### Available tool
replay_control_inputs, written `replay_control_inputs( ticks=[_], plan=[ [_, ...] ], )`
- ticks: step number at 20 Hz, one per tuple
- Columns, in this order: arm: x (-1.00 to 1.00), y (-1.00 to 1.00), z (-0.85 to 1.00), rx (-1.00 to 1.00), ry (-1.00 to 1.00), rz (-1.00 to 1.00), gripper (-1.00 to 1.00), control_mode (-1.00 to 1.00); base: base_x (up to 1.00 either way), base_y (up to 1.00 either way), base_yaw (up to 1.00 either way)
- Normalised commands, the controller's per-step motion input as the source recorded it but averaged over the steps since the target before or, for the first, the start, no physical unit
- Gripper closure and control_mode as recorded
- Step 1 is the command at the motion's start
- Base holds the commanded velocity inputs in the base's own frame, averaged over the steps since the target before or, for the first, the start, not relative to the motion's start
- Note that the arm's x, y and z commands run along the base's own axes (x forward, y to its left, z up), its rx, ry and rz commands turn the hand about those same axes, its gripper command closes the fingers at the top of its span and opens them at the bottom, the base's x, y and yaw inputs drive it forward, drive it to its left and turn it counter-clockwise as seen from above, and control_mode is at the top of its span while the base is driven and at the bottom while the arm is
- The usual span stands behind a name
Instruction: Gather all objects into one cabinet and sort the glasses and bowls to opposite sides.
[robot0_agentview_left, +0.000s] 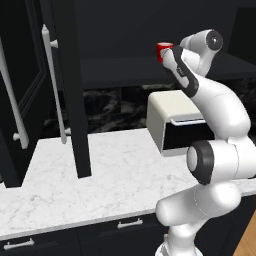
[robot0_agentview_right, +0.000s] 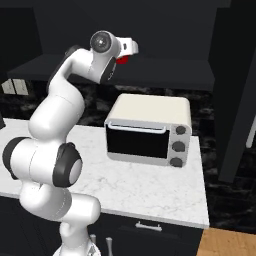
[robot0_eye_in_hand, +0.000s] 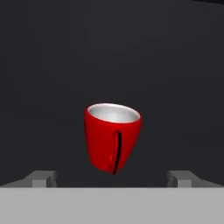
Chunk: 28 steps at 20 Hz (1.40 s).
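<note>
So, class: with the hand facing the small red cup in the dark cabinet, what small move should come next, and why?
Probably ease the hand straight forward. In the hand view the small red cup with a handle sits centred beyond the two wide-apart fingertips, not yet between them, so closing now would likely grip nothing.

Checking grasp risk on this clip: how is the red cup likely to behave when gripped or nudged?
The red cup looks rigid, so it should probably hold its shape when squeezed. Its glossy, tapering sides may slip between the fingertips of the wide-open end effector. The narrow base suggests it could tip if pushed high up.
</note>
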Motion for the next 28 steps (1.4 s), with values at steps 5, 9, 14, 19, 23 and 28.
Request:
replay_control_inputs(
  ticks=[5, 9, 14, 19, 23, 28],
  plan=[
    [0.01, 0.0, -0.06, 0.0, 0.03, 0.0, -1.0, -1.0, 0.0, 0.0, 0.0],
    [0.2, 0.0, -0.16, 0.0, 0.01, 0.0, -1.0, -1.0, 0.0, 0.0, 0.0],
    [0.32, 0.0, -0.17, 0.0, 0.0, 0.0, -1.0, -1.0, 0.0, 0.0, 0.0],
    [0.29, 0.0, -0.05, 0.0, 0.0, 0.0, -1.0, -1.0, 0.0, 0.0, 0.0],
    [0.31, 0.0, 0.0, 0.0, 0.0, 0.0, -1.0, -1.0, 0.0, 0.0, 0.0],
    [0.27, 0.0, 0.0, 0.0, 0.0, 0.0, 1.0, -1.0, 0.0, 0.0, 0.0]
  ],
)
